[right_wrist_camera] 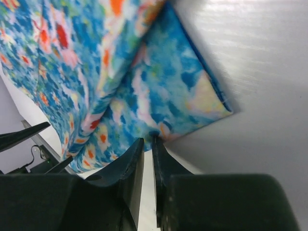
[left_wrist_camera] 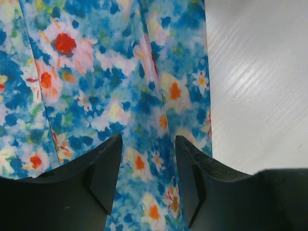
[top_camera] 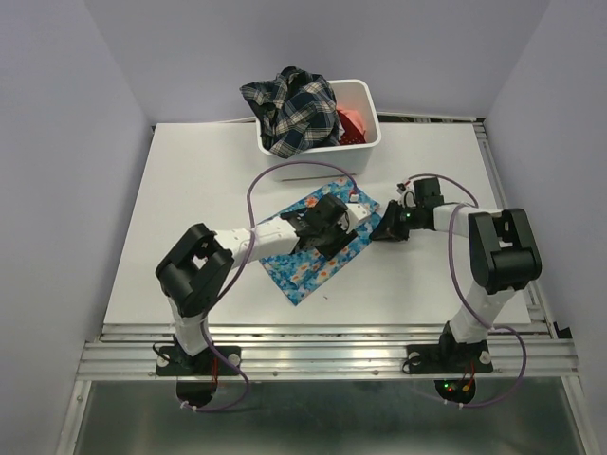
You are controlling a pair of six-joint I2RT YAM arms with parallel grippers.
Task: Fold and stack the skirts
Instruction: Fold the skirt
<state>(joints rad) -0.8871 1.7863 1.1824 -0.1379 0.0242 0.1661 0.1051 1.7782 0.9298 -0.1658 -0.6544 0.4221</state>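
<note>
Blue floral skirt (top_camera: 302,275): long axis diagonal, near-left to far-right. Left gripper (left_wrist_camera: 148,139) agape above; right gripper (right_wrist_camera: 148,142) pinching edge.

The left arm (top_camera: 194,270) and the right arm (top_camera: 503,251) share one build: slim white tube links between bulky, matte black joint housings. A purple cable (top_camera: 244,251) loops along the left one, and a second of the same colour (top_camera: 455,270) trails down the other. The left base (top_camera: 194,365) and right base (top_camera: 450,360) are black, with tiny red and green lights (top_camera: 455,387) by the latter. The left gripper (left_wrist_camera: 148,144) has thick black wedge fingers; those of the right gripper (right_wrist_camera: 147,140) are black and tapered
</note>
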